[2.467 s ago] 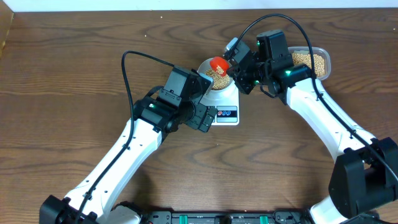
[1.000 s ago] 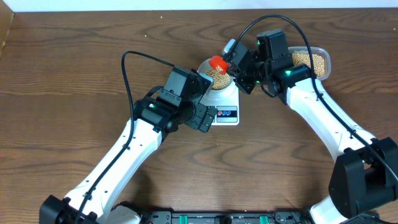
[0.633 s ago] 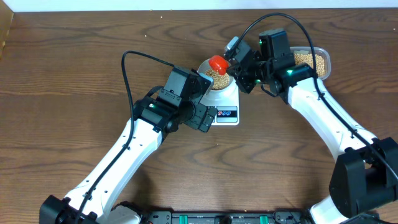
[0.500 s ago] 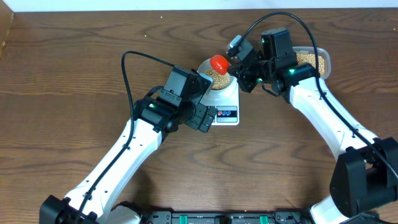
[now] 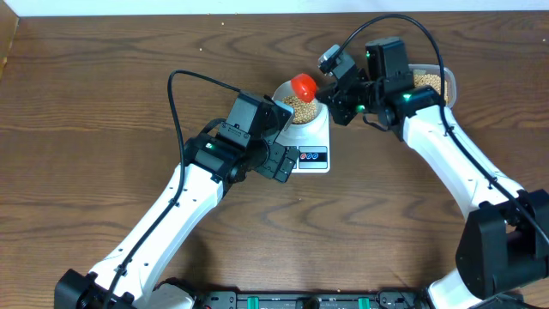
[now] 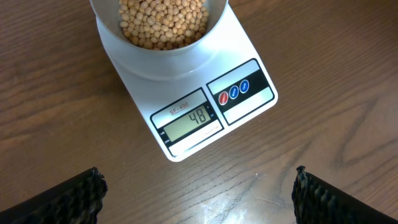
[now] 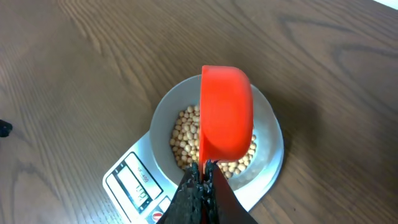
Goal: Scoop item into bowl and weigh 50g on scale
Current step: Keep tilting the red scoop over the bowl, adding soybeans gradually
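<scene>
The pale bowl (image 5: 292, 114) stands on the white scale (image 5: 312, 159), holding a layer of tan beans (image 5: 300, 106). In the left wrist view the scale (image 6: 205, 93) has its display lit with the figures 48, and the bowl (image 6: 155, 59) with the beans (image 6: 163, 18) sits at the top. My left gripper (image 6: 198, 190) hovers open over bare wood just in front of the scale. My right gripper (image 7: 204, 168) is shut on the handle of a red scoop (image 7: 227, 112). The scoop hangs tipped over the bowl (image 7: 273, 134), its inside turned away.
A clear plastic tub (image 5: 433, 83) of more beans stands at the back right, partly hidden behind my right arm. The table (image 5: 103, 86) is dark wood. Black cables loop above both arms.
My right arm has barely moved, still holding the red scoop over the bowl's far rim. The left arm has not moved.
</scene>
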Robot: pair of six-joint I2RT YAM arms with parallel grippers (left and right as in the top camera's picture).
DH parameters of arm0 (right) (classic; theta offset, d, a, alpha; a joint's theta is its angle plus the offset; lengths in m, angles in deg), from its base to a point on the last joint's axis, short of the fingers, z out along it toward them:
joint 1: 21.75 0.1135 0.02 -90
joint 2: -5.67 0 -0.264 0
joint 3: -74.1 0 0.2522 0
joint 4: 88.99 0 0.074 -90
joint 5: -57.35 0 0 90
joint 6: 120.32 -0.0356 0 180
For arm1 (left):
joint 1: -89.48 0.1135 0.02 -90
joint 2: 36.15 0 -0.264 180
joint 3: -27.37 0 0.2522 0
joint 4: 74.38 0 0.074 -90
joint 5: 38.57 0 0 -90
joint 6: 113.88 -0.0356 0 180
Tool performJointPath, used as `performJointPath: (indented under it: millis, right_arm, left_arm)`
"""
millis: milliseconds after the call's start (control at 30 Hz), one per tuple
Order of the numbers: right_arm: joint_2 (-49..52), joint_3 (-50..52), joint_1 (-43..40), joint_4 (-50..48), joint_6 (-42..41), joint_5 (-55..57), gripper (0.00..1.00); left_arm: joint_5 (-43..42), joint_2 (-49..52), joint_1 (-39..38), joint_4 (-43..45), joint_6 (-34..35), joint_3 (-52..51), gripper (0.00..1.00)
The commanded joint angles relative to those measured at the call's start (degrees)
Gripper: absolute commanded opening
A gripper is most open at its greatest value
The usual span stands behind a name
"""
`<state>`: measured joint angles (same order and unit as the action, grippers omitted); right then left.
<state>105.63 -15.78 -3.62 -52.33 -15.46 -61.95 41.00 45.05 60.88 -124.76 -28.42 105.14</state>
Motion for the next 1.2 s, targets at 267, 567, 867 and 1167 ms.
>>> performJointPath:
  millis: [267, 567, 867, 1167]
  right_arm:
    - [-1.4, 0.0, -0.6, 0.0, -1.5, -1.3, 0.01]
    - [-1.4, 0.0, -0.1, 0.1, 3.5, -1.3, 0.01]
    - [-1.4, 0.0, 0.5, 0.3, 13.2, -1.2, 0.01]
    - [-1.4, 0.0, 0.7, 0.1, 19.8, 0.7, 0.01]
  left_arm:
    - [-0.5, -0.5, 0.3, 0.0, -0.4, 0.1, 0.98]
    - [-0.5, -0.5, 0.3, 0.0, -0.4, 0.1, 0.98]
    - [-0.5, -0.5, 0.3, 0.0, -0.4, 0.1, 0.98]
    - [-0.5, -0.5, 0.3, 0.0, -0.4, 0.1, 0.98]
